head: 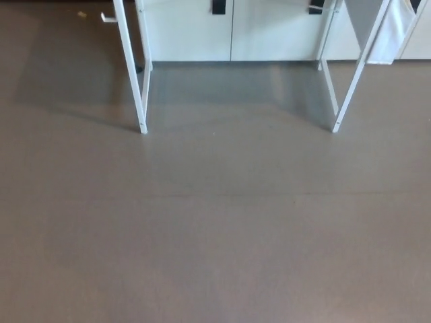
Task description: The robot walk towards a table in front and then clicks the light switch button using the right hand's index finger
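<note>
Table: only white metal legs in view, top of frame. Left leg (133,74) and right leg (353,81) slant down to the grey floor, feet well apart. Tabletop and light switch out of view.

A plain grey-brown floor (215,235) fills most of the view — smooth, with a faint seam running across. At the top stand white cabinets (232,30) with dark handles, fronted by slanted white legs (135,74) casting soft shadows.
</note>
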